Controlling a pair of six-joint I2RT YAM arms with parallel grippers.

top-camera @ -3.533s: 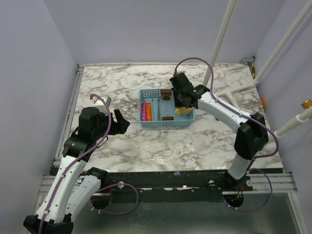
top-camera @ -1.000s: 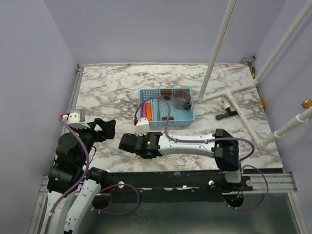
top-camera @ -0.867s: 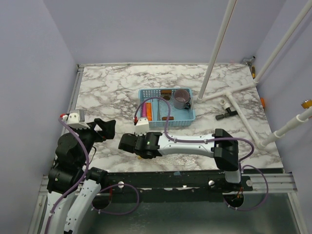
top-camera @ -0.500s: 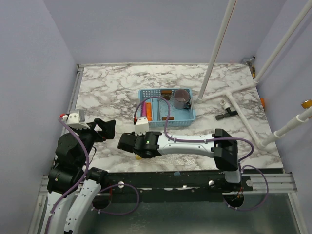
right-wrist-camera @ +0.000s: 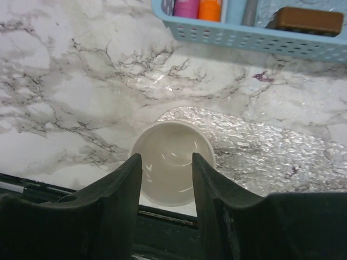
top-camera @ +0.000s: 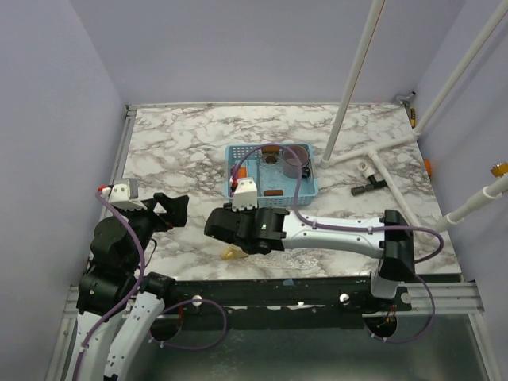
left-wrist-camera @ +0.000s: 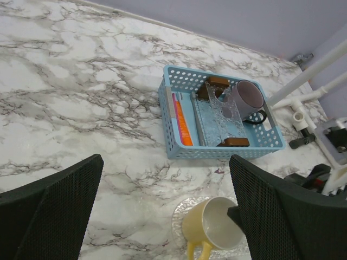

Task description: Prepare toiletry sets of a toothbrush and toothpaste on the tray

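Right gripper (right-wrist-camera: 165, 184): partly open over the yellow mug (right-wrist-camera: 172, 162), clasping nothing. Just ahead of it, in the tray (right-wrist-camera: 282, 39): pink and orange toothpaste (right-wrist-camera: 209, 8) side by side, long axes running straight away. Left gripper (left-wrist-camera: 165, 216): gaping, empty, well short of the tray.

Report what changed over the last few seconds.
The right gripper carried the yellow mug from the basket to the near part of the table and let go; it is now open above the mug. The left gripper drew back. The basket, toothpaste tubes and purple mug stayed put.
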